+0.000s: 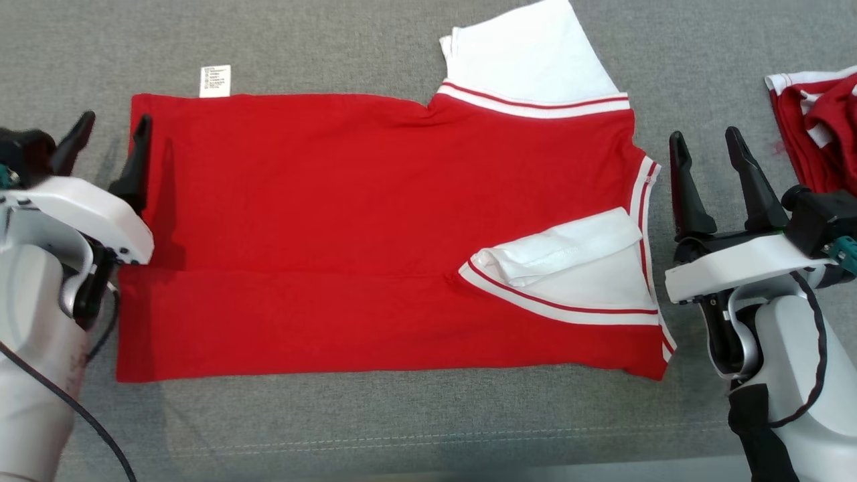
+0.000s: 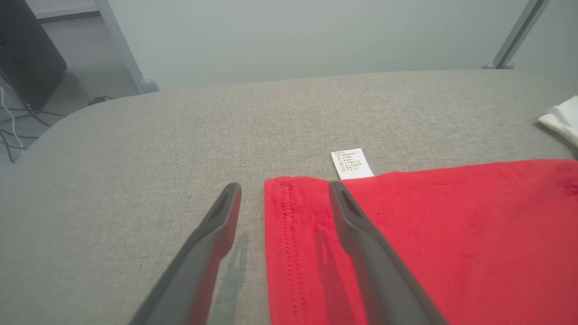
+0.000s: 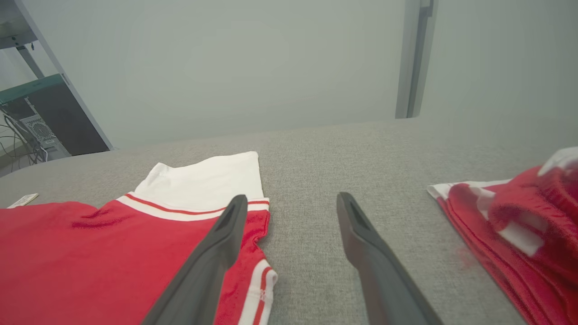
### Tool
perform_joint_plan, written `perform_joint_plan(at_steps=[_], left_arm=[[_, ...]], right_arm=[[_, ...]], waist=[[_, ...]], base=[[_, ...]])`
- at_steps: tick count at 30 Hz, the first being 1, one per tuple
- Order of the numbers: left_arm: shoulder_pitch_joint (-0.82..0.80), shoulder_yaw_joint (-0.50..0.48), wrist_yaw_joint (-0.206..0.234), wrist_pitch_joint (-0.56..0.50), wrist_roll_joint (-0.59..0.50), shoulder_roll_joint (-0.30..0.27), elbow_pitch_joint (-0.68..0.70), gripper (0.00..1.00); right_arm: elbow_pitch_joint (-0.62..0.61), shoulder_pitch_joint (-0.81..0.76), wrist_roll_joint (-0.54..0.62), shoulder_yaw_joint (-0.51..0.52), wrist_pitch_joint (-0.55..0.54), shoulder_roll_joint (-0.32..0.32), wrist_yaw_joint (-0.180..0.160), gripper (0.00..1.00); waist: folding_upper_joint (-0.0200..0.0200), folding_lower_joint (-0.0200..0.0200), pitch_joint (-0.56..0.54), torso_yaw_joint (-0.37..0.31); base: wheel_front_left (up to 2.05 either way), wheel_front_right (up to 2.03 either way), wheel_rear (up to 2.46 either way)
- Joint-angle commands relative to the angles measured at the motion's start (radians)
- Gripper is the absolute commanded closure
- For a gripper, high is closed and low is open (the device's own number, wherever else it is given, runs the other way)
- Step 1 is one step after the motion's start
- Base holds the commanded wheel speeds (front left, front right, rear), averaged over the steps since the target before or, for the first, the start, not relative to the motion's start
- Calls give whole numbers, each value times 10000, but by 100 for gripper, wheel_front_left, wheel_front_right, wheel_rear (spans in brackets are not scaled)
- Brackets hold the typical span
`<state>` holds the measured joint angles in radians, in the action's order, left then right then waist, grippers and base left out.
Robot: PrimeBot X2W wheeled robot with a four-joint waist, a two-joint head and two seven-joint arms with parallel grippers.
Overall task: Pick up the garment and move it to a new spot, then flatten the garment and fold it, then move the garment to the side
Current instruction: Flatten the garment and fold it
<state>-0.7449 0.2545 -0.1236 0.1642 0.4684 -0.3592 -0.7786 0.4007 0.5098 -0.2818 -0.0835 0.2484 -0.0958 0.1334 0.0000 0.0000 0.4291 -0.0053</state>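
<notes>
The red knit short-sleeved shirt with white sleeves and red-and-white striped trim (image 1: 348,221) lies spread flat across the middle of the head view, on the grey woven padded surface (image 1: 402,428). Its near white sleeve (image 1: 576,258) is turned in onto the red body at the lower right. A straight crease runs along the near part of the body, so the near long edge looks already folded in, though the picture is too flat to be sure. The far white sleeve (image 1: 529,60) sticks out past the top edge at the upper centre, and a small white care label (image 1: 215,80) pokes out at the upper left.

The left gripper (image 1: 115,120) sits at the shirt's left end with its jaws wide apart and nothing between them. In the left wrist view one finger is over the stitched hem (image 2: 289,234) and the other over bare grey cloth. The right gripper (image 1: 704,134) stands just beside the striped right end, equally wide and empty. A second crumpled red-and-white garment (image 1: 820,134) lies at the far right, apart from all this.

The task appears to be mid-fold — flattening done, one side in. The next move likely calls for both grippers to pinch the far edge, tuck in the loose sleeve and bring that side towards the near one without dragging the cloth.
</notes>
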Motion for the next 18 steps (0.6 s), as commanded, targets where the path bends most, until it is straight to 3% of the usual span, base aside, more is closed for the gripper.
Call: perform_joint_plan(at_steps=[1, 18], left_arm=[[-524, -45, -61, -166, 293, -747, 219, 0], [-1388, 2183, -70, -2451, 4354, -3910, 1815, 0]], right_arm=[[-303, 192, -56, -303, 133, 122, -27, 0], [-456, 448, -744, -977, 133, 417, -27, 0]], waist=[[0, 0, 405, -264], [0, 0, 1395, -1021]], base=[[0, 0, 0], [0, 0, 0]])
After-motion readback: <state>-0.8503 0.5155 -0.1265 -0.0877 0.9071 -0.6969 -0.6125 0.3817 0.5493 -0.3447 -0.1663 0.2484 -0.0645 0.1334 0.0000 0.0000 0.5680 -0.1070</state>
